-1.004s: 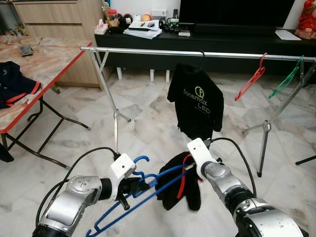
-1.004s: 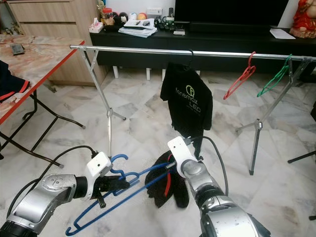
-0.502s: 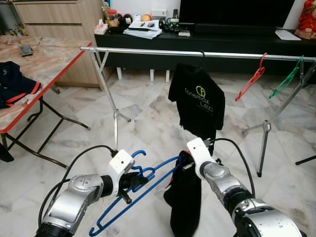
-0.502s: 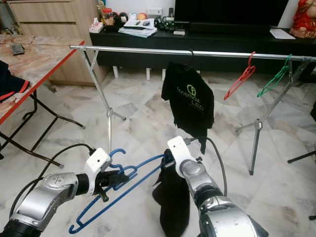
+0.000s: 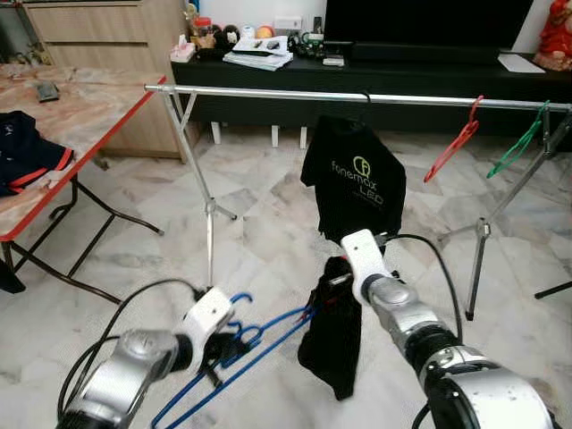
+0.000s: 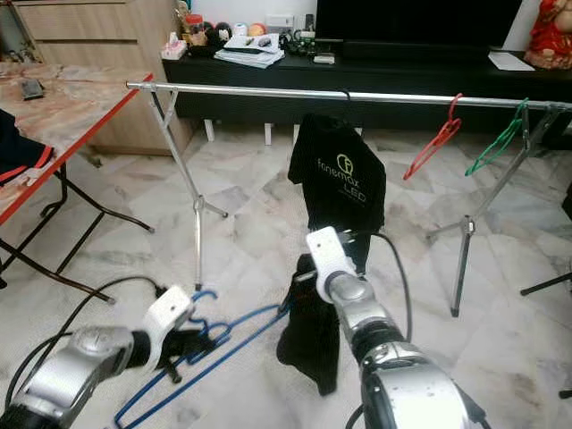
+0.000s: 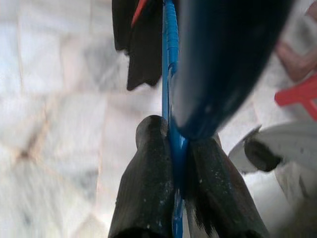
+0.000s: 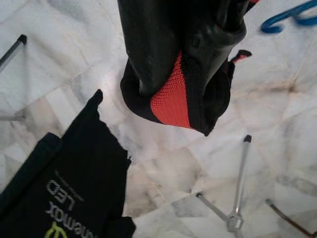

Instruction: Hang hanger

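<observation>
Blue hanger [image 5: 246, 347] is held low over the marble floor [image 5: 268, 214], in front of the clothes rail [image 5: 357, 96]. Left gripper [image 7: 174, 148] has its fingers [image 7: 146, 183] closed tight on the hanger's blue wire. Right gripper [image 5: 332, 284] has its fingers pinched on a black garment with red trim [image 5: 335, 335], which droops from the gripper by the hanger's far end.

Legible text: the black T-shirt [image 5: 355, 189] hanging on the rail reads "fonemax LED" beneath a round yellow-green logo.

Surroundings: a red hanger [image 5: 454, 143] and a green hanger [image 5: 518, 145] hang farther to the right on the rail. A red-edged tabletop [image 5: 80, 116] at left carries a dark folded garment [image 5: 27, 152]. A dark TV console [image 5: 402, 76] stands behind the rail.
</observation>
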You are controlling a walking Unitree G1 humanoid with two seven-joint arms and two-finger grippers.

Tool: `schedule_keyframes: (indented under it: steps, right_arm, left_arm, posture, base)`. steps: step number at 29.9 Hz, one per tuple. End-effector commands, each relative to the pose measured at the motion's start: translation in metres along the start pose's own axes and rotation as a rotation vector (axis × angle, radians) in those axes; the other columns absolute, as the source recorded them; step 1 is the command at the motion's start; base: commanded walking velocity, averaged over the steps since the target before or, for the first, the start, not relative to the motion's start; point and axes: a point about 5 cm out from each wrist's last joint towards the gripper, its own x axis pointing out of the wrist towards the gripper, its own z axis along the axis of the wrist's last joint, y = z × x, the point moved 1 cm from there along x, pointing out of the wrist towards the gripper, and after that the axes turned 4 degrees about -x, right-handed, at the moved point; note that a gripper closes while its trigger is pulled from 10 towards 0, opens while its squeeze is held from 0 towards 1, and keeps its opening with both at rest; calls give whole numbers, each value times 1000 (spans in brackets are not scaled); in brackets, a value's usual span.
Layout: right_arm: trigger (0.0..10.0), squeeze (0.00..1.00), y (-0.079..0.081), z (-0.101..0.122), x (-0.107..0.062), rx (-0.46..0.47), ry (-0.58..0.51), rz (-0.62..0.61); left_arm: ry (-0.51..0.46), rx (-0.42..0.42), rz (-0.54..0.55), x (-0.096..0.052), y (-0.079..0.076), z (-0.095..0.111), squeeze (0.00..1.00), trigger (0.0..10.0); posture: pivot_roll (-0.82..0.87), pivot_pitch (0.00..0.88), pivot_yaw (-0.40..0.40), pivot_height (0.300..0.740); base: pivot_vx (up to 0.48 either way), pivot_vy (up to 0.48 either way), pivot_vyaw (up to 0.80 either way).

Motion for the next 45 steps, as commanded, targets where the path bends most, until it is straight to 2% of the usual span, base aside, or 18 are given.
schedule_keyframes:
  steps: [1,8,12,16,25,37,45]
  right_arm:
    - [10000,0,-1,7,0,15,-39,-3]
    - [10000,0,0,-1,-1,53,-21,15]
    - [10000,0,5,3,0,27,-19,43]
    - [10000,0,9,10,1,42,-30,52]
    - [10000,0,15,30,2,61,-82,75]
    - [10000,0,7,38,1,71,-107,55]
    - [10000,0,11,43,1,35,-121,73]
  left_arm:
    - [6,21,23,0,2,-4,0,10000]
    - [-81,26,2,0,-2,7,0,10000]
    - [-91,29,-155,-6,-16,13,0,10000]
    - [-89,40,-206,-9,-19,17,0,10000]
    - [-129,50,-94,-4,-7,28,0,10000]
    - [-79,51,-37,-1,-2,16,0,10000]
    - [-107,50,22,1,3,20,0,10000]
  posture:
    - [95,81,4,740]
    - [96,79,2,740]
    - [102,76,1,740]
    - [109,75,-1,740]
    - [109,71,2,740]
    - [102,68,1,740]
    - [100,70,-3,740]
  base:
    - [0,0,0]
    - [0,0,0]
    - [0,0,0]
    - [0,0,0]
    - [0,0,0]
    - [0,0,0]
    - [0,0,0]
